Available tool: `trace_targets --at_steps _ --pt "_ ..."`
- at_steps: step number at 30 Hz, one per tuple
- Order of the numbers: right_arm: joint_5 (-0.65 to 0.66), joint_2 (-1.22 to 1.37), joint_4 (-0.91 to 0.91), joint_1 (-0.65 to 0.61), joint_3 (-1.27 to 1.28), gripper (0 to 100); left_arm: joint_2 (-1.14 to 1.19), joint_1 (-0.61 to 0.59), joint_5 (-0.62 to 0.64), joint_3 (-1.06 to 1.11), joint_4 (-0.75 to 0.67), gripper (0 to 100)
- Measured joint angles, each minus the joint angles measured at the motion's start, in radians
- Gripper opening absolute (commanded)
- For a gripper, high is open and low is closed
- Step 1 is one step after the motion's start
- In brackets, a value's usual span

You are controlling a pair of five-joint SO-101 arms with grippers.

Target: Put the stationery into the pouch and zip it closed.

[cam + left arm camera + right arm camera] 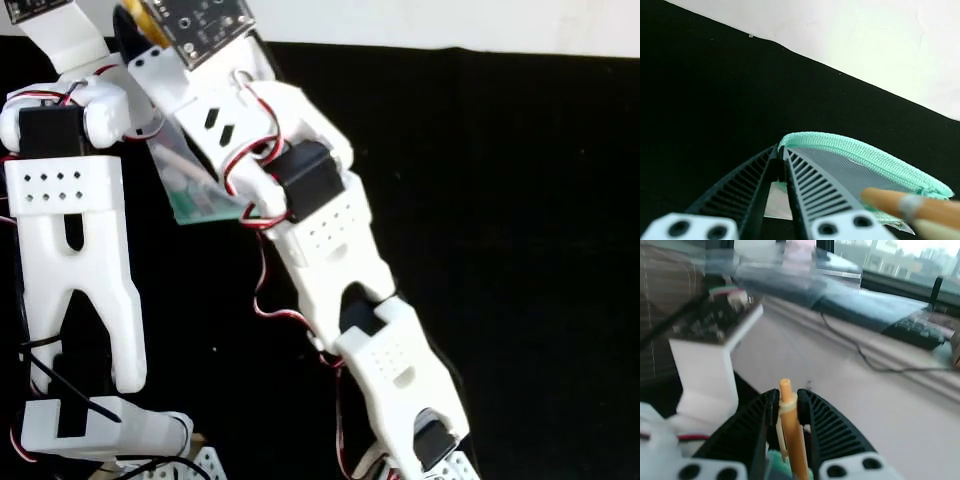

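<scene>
Between the two white arms, over the black table (520, 220), is the mint-green zip pouch with a grey mesh side (195, 195). The left tool (781, 152) is pinched tight on one end of the pouch, whose long axis runs away from the jaws. The right tool (788, 395) is clamped on the orange pen with a pale band (792, 435). Its barrel lies along the jaws, with one end poking past the fingertips. The left wrist view adds the pen crossing the pouch's far end; whether it is inside, I cannot tell.
</scene>
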Motion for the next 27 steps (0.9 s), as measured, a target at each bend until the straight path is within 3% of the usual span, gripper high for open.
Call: trace_targets --at_steps 12,19,27 --pt "0.0 0.0 0.17 0.043 0.0 1.1 0.0 0.0 0.0 0.0 0.0 1" --pt "0.0 0.0 0.178 0.044 0.0 19.7 0.0 0.0 0.0 0.0 0.0 1" --pt "0.0 -0.003 0.178 0.044 0.0 21.1 0.0 0.0 0.0 0.0 0.0 1"
